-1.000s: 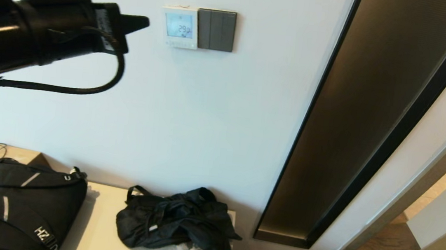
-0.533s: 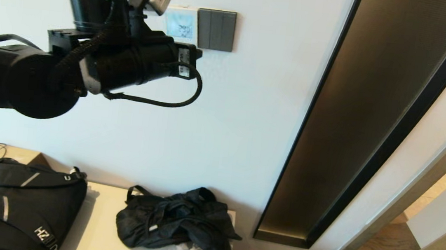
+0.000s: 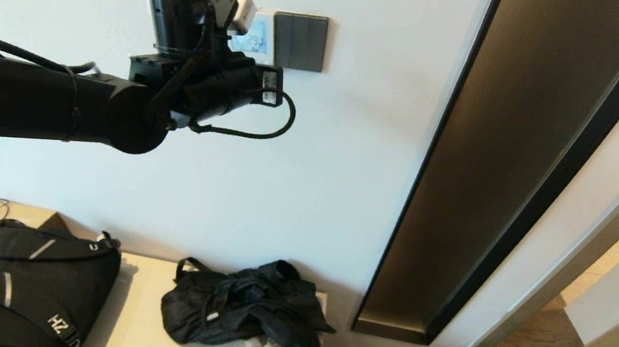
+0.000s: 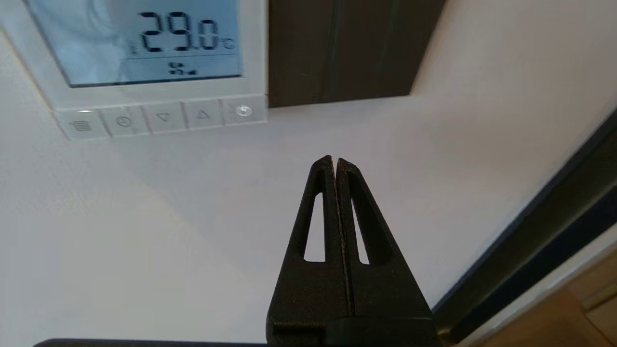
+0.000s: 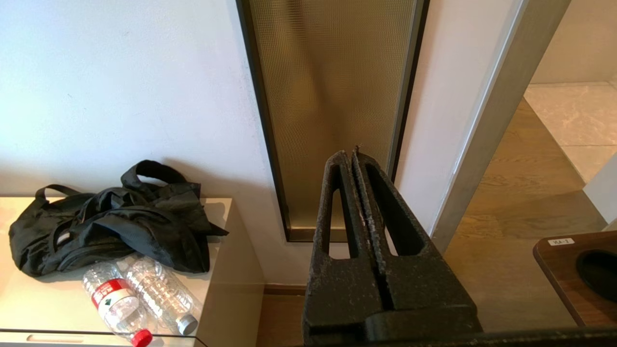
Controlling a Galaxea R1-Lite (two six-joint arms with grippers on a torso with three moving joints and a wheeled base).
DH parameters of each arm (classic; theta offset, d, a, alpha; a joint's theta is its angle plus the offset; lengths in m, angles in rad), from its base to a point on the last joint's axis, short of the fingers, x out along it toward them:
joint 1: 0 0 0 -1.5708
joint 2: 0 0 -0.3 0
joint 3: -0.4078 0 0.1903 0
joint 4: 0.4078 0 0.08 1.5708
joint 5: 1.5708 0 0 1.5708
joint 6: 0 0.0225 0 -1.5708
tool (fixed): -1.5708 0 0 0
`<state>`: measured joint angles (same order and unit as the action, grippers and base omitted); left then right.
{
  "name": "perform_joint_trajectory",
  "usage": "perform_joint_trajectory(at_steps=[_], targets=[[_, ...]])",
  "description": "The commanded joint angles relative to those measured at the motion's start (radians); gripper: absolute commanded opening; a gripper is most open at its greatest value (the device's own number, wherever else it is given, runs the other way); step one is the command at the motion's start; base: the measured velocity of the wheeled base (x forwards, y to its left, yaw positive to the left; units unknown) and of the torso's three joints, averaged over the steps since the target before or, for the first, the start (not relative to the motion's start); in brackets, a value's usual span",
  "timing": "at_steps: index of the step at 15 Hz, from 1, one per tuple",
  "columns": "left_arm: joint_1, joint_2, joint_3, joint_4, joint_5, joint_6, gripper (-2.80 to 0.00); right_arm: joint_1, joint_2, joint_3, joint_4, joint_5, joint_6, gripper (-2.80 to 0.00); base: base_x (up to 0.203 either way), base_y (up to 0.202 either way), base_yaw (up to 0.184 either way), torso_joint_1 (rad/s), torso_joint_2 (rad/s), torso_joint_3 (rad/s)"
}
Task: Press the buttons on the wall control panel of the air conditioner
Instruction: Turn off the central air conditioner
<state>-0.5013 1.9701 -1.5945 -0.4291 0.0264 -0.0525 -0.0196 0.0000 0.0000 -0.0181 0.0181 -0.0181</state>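
We note the white wall control panel (image 4: 144,67) reading 29.0; five pale buttons (image 4: 164,117) line its bottom strip.

The air conditioner's wall control panel (image 4: 144,62) reads "29.0" with a degree mark on its blue screen. The black backpack (image 3: 16,286) bears white letters "HZ" (the rest is cut off).

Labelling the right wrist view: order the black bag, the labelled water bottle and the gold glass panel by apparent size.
1. gold glass panel
2. black bag
3. labelled water bottle; it lies nearer the camera, yet looks smallest.
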Motion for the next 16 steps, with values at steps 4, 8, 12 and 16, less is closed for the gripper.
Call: perform_joint_trajectory(at_steps=[4,8,12,16], targets=[[0.033,0.048,-0.057,-0.001,0.001,0.0,-2.8,0.001,0.002,0.002,0.0,0.0,0.0,-2.8,0.0,0.0,0.0,0.0,0.0,0.0],[0.032,0.056,-0.09,0.009,0.001,0.002,-2.8,0.0,0.002,0.0,0.0,0.0,0.0,-2.8,0.0,0.0,0.0,0.0,0.0,0.0],[0.033,0.066,-0.102,0.009,0.001,0.003,-2.8,0.0,0.002,0.0,0.0,0.0,0.0,-2.8,0.0,0.0,0.0,0.0,0.0,0.0],[0.033,0.072,-0.112,0.015,0.001,0.003,-2.8,0.0,0.002,0.0,0.0,0.0,0.0,-2.8,0.0,0.0,0.0,0.0,0.0,0.0]])
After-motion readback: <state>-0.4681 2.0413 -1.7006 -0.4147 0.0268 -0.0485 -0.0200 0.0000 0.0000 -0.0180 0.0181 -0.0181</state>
